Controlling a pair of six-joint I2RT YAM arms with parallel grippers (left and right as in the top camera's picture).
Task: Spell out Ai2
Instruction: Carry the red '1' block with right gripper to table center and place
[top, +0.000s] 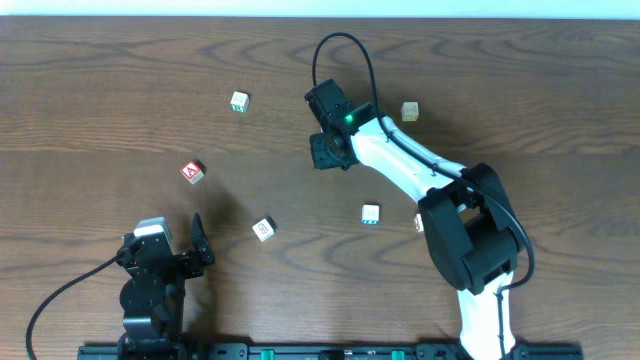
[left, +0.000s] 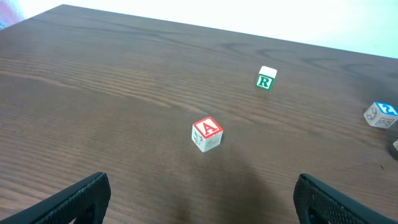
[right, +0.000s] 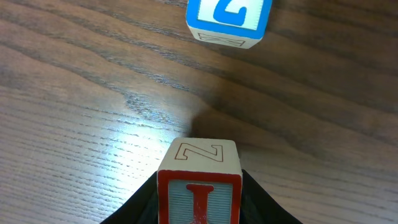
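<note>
My right gripper (top: 322, 155) is shut on a red letter I block (right: 199, 186), whose side face shows an outlined Z. It holds the block low over the table's middle; from overhead the jaws hide the block. A blue 2 block (right: 229, 22) lies just ahead of it, apart from it, and also shows in the left wrist view (left: 380, 114). A red A block (top: 192, 172) lies left of centre, ahead of my left gripper (left: 202, 199), which is open and empty (top: 190, 245).
A green R block (top: 239, 101) (left: 265, 79) lies at the back left. Other letter blocks lie at the back right (top: 410, 110), right of centre (top: 370, 213), and beside the right arm (top: 418, 222). The right arm stretches across the table's right half.
</note>
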